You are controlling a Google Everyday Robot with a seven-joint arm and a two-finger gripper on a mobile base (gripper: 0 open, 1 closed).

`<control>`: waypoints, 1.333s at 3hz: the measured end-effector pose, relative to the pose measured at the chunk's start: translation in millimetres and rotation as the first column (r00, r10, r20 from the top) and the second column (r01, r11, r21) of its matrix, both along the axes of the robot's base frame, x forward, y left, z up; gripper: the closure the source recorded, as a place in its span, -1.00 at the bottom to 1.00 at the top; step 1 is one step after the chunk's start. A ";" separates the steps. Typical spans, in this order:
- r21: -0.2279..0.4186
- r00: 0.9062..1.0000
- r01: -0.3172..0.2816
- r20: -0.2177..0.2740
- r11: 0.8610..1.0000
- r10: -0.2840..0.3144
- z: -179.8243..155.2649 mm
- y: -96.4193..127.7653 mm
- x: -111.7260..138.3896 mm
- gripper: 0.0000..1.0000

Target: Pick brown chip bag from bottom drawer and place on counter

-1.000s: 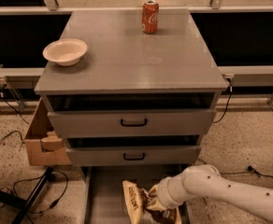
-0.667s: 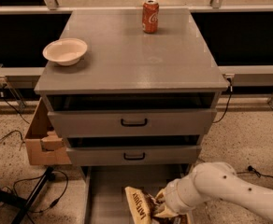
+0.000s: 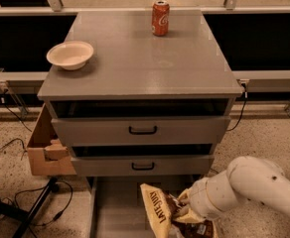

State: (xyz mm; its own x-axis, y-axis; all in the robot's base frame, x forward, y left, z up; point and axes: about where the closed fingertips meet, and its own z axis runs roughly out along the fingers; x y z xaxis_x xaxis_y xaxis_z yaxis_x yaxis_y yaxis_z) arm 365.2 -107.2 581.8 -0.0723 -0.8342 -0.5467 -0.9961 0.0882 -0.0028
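Observation:
The brown chip bag (image 3: 161, 212) is held tilted in the open bottom drawer (image 3: 116, 209), cream-yellow end up, dark lettering showing. My gripper (image 3: 182, 211) reaches in from the right on a white arm and holds the bag's upper right edge, above the drawer floor. The counter (image 3: 135, 58) is the grey top of the cabinet, above the two upper drawers with black handles.
A red soda can (image 3: 160, 18) stands at the counter's back middle. A cream bowl (image 3: 70, 54) sits at its left edge. A cardboard box (image 3: 44, 145) stands left of the cabinet, with cables and a black stand leg on the floor. Both upper drawers are slightly open.
The gripper and the bag have shifted higher and to the right in the drawer; the bag is now held more upright.

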 end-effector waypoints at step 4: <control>0.101 0.988 0.148 0.029 0.984 -0.152 114.1 -30.6 46.4 1.00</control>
State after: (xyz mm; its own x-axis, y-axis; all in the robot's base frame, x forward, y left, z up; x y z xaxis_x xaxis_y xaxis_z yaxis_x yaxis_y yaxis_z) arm 411.5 -137.8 695.9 -0.1713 -0.7574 -0.6301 -0.9709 0.2384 -0.0226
